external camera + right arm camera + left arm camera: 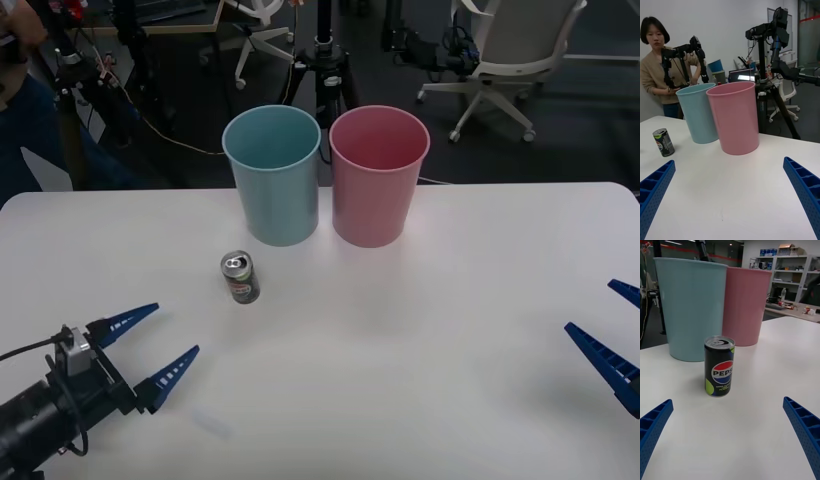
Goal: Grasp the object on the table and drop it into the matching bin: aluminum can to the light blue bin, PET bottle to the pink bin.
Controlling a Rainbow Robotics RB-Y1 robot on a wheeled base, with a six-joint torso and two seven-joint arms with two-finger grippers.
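Observation:
A small dark aluminum can point(240, 277) with a silver top stands upright on the white table point(400, 340), just in front of the light blue bin point(273, 175). The pink bin point(378, 175) stands right beside the blue one. My left gripper point(158, 348) is open near the table's front left, aimed at the can point(719, 365), which stands a short way ahead of its fingers. At the right edge my right gripper point(612, 325) is open with nothing between its fingers. From that arm's wrist I see the can point(663, 142), the blue bin point(698, 112) and the pink bin point(734, 117).
Behind the table stand a black tripod point(324, 60) and office chairs point(500, 60) on a dark floor. The wide white tabletop stretches between the two grippers.

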